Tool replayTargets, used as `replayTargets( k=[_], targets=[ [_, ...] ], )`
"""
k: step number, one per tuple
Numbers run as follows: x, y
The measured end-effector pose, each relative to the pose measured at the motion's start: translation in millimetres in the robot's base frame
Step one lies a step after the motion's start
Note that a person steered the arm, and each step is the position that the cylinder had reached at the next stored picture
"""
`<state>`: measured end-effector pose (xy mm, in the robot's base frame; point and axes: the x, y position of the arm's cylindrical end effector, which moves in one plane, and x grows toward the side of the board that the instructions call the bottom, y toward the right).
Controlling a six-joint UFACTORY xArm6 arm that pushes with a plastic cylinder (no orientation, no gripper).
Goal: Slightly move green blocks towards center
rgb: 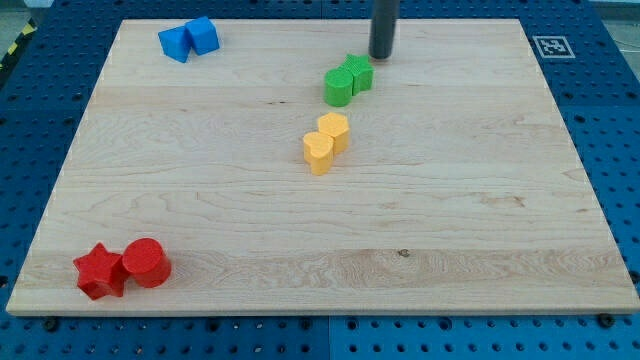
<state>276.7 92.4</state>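
Note:
Two green blocks sit touching each other above the board's middle: a green round block (pixel 339 87) and, up and right of it, a green star-like block (pixel 358 72). My tip (pixel 382 56) is the lower end of a dark rod coming down from the view's top. It stands just up and right of the green star-like block, very close to it; I cannot tell whether they touch.
Two yellow blocks (pixel 326 142) sit touching just below the green ones. Two blue blocks (pixel 189 39) lie at the top left. A red star (pixel 100 271) and a red cylinder (pixel 147 263) lie at the bottom left. The wooden board (pixel 480 200) rests on a blue pegboard table.

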Motion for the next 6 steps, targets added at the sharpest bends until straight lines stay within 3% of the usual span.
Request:
replayTargets(
  k=[2,3,4,6],
  targets=[
    [62,-16],
    [57,-11],
    [23,13],
    [1,-38]
  ],
)
